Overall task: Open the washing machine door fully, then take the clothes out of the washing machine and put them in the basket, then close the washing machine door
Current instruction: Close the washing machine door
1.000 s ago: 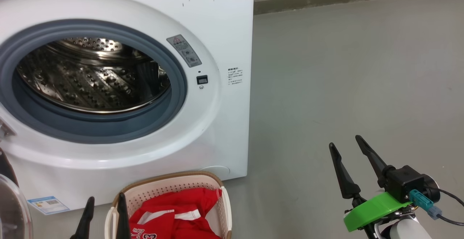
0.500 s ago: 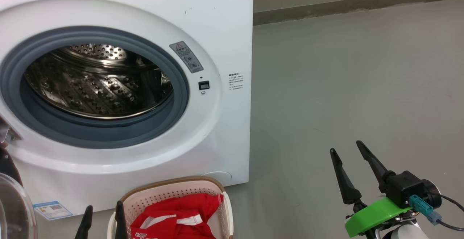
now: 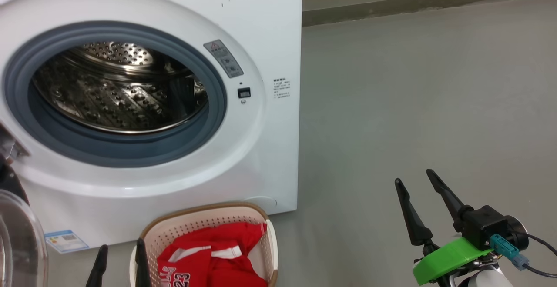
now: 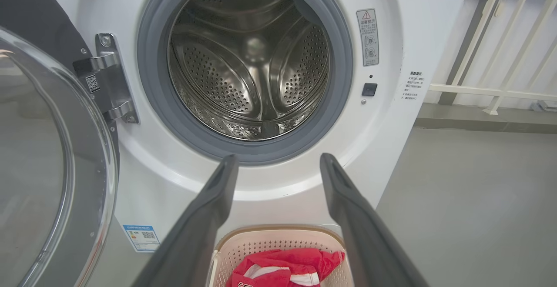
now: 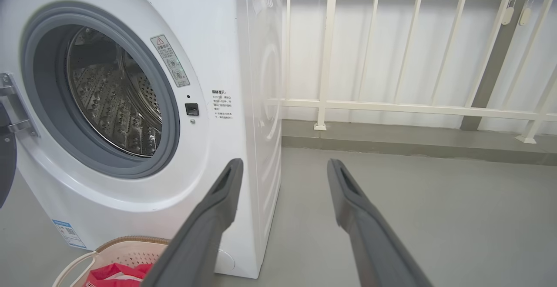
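The white washing machine stands open, its steel drum holding nothing that I can see. Swung out to the left is the washing machine door, its clear glass bowl at the head view's lower left edge. The red clothes with white lettering lie in the cream basket on the floor in front of the machine. My left gripper is open at the basket's left rim, empty. My right gripper is open and empty over bare floor, right of the machine.
Grey floor stretches to the right of the machine. A white railing with a low kerb runs along the back wall. The door hinge juts from the machine's left front.
The head camera has shifted a little, up and then back down. Both grippers stay open and almost still; the clothes lie unmoved in the basket.
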### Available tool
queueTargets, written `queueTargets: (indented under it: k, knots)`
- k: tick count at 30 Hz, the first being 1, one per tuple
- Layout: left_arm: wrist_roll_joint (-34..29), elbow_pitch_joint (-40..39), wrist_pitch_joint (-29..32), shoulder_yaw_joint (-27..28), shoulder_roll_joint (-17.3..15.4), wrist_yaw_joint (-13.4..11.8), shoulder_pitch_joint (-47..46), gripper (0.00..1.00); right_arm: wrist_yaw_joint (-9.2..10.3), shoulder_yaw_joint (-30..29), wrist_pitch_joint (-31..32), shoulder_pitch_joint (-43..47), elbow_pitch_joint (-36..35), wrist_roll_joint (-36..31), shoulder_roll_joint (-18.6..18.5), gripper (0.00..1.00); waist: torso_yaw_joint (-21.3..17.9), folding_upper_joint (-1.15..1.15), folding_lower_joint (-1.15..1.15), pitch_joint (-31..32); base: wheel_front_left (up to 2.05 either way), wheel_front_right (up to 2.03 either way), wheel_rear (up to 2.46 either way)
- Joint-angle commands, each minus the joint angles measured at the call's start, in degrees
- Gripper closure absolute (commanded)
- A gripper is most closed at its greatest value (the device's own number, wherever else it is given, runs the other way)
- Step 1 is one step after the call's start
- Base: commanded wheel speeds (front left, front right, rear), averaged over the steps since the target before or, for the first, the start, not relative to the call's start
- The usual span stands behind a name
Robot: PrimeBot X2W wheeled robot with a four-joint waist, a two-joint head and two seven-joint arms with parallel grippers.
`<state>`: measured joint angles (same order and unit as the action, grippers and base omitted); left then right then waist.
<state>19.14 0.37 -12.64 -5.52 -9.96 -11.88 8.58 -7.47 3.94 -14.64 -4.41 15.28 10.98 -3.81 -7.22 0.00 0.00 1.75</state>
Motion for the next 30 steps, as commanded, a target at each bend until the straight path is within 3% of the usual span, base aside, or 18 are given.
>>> queueTargets:
  k: [1, 14, 30]
  knots:
    - [-0.3, -1.8, 0.2, 1.8, -1.0, -0.6, -0.6, 0.0, -0.02, 1.0, -0.4, -0.6, -1.3, 0.1, -0.3, 0.0, -0.1, 0.0, 0.0, 0.0, -1.79, 1.79, 0.0]
    - [0.4, -3.1, -0.5, 1.5, -0.9, 0.0, -0.8, 0.0, -0.02, 0.9, -0.4, -0.8, -1.4, 0.1, -0.2, 0.0, -0.1, 0.0, 0.0, -0.4, -1.61, 1.61, 0.0]
    - [-0.3, -3.4, -0.7, 1.3, -1.0, -1.4, -0.8, 0.0, -0.02, 1.0, -0.4, -1.0, -1.2, 0.1, -0.1, 0.0, 0.5, 0.0, 0.0, -0.5, -0.18, 0.18, 0.0]
